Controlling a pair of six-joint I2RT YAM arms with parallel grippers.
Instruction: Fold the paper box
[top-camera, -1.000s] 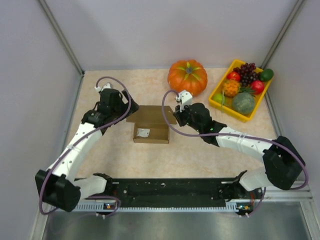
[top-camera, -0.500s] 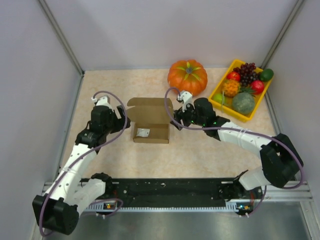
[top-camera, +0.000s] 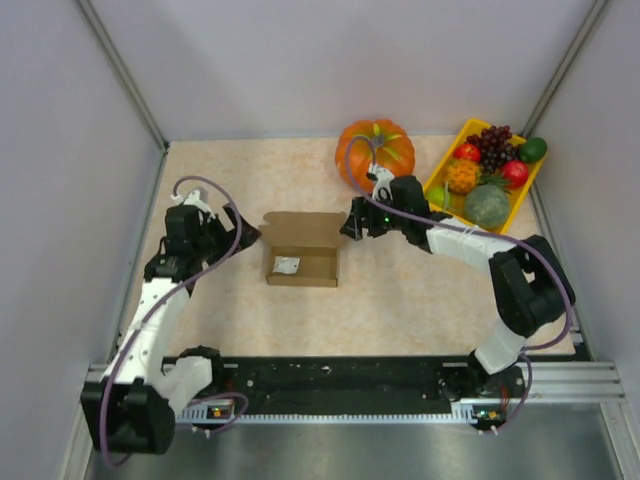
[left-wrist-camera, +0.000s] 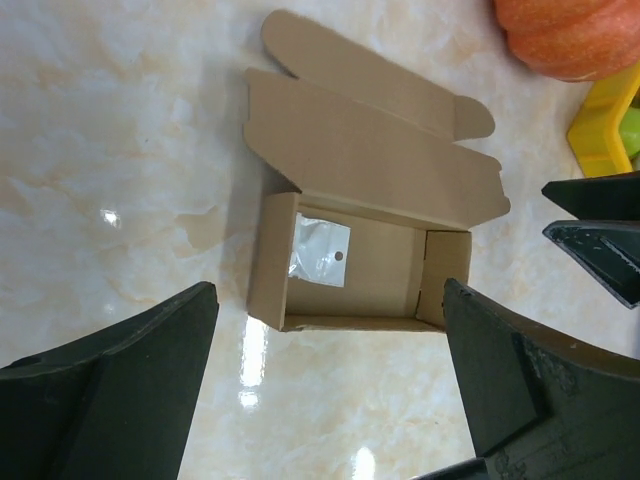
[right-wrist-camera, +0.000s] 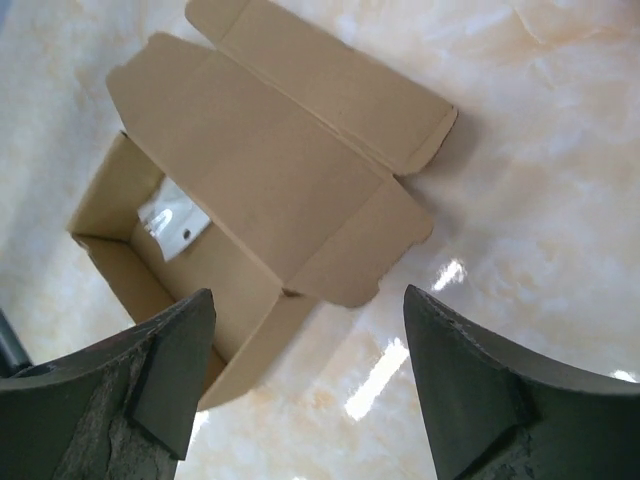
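The paper box (top-camera: 302, 256) is plain brown cardboard and rests mid-table with its tray open upward. Its lid and tuck flap (top-camera: 300, 226) lean back toward the far side. A small white plastic packet (top-camera: 287, 265) lies inside. My left gripper (top-camera: 246, 233) hangs open just left of the box, apart from it. My right gripper (top-camera: 349, 223) is open just off the lid's right end, holding nothing. The left wrist view looks down on the box (left-wrist-camera: 360, 250) beyond the left gripper (left-wrist-camera: 328, 286). In the right wrist view the lid (right-wrist-camera: 270, 160) spreads above the right gripper (right-wrist-camera: 308, 295).
An orange pumpkin (top-camera: 375, 152) stands behind the right gripper. A yellow tray (top-camera: 458, 218) of toy fruit sits at the back right. Grey walls close in the table on the left, back and right. The arms' base rail (top-camera: 340, 385) runs along the near edge.
The right gripper has opened and let go of the lid. The lid has swung back open. The left arm has drawn away to the left.
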